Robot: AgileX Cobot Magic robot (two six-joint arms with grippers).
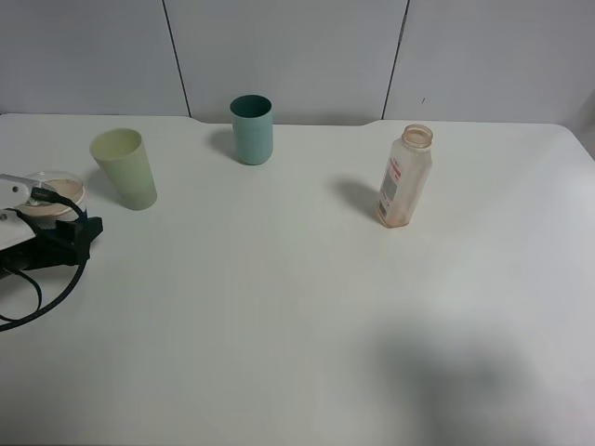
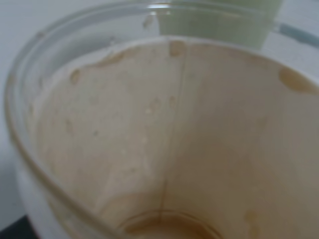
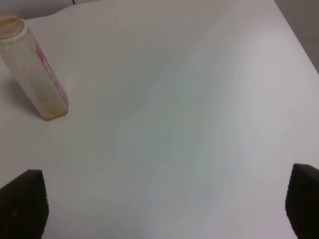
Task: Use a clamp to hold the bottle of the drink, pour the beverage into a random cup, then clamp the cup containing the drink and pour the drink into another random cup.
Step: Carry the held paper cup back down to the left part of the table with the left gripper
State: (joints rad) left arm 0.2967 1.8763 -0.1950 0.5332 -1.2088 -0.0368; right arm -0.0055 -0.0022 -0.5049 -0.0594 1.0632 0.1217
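Blue-banded cup [image 1: 58, 192] sits at the far left edge of the white table [image 1: 307, 307], seen from the high camera mostly as a round rim with a tan inside, partly covered by the left gripper [image 1: 51, 216]. That gripper's jaws are pressed in on the cup, with black hardware and a looping black cable [image 1: 37, 297] trailing toward the table's left edge. The left wrist camera looks straight down into the cup [image 2: 164, 149]: its tan wall is streaked with brown drops, and a shallow ring of brown beverage [image 2: 169, 230] lies at the bottom.

Just beside the cup, toward the back, stands the pale yellow-green tumbler [image 1: 124, 168], upright; its green wall also shows beyond the cup rim in the left wrist view [image 2: 219, 20]. A teal tumbler [image 1: 252, 129] stands upright farther back, near the middle.

On the right half, well apart from the cups, the clear bottle [image 1: 405, 177] stands upright with no cap, its label pink and white, a brownish tint low inside.

The right gripper [image 3: 164, 209] hangs above bare table with its fingers [image 3: 22, 204] spread wide, holding nothing; the bottle [image 3: 35, 74] stands well apart from it.
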